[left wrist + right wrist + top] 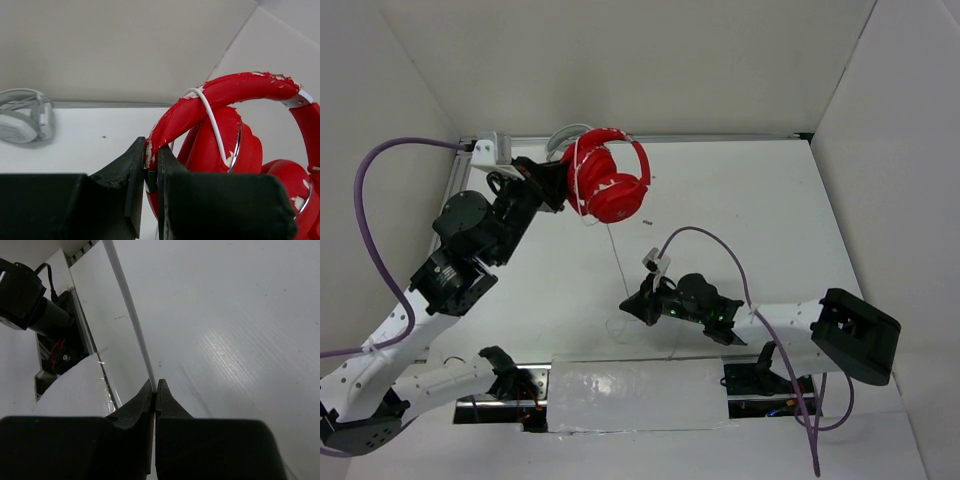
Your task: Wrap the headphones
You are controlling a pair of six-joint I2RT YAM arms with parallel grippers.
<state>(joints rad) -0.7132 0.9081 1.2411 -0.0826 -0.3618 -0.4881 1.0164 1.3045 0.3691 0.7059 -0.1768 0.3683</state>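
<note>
The red headphones (610,180) are held up at the back left of the table, ear cups folded together. My left gripper (557,190) is shut on the end of their headband (200,102). A turn of thin white cable (212,120) crosses the headband. The cable (618,258) runs straight down the table from the headphones to my right gripper (632,305), which is shut on it. In the right wrist view the cable (131,310) enters between the closed fingertips (148,390).
White-grey headphones (22,117) lie by the back wall, left of the red ones, also seen in the top view (563,138). White walls enclose the table on three sides. A clear-taped panel (635,395) lies at the near edge between the arm bases.
</note>
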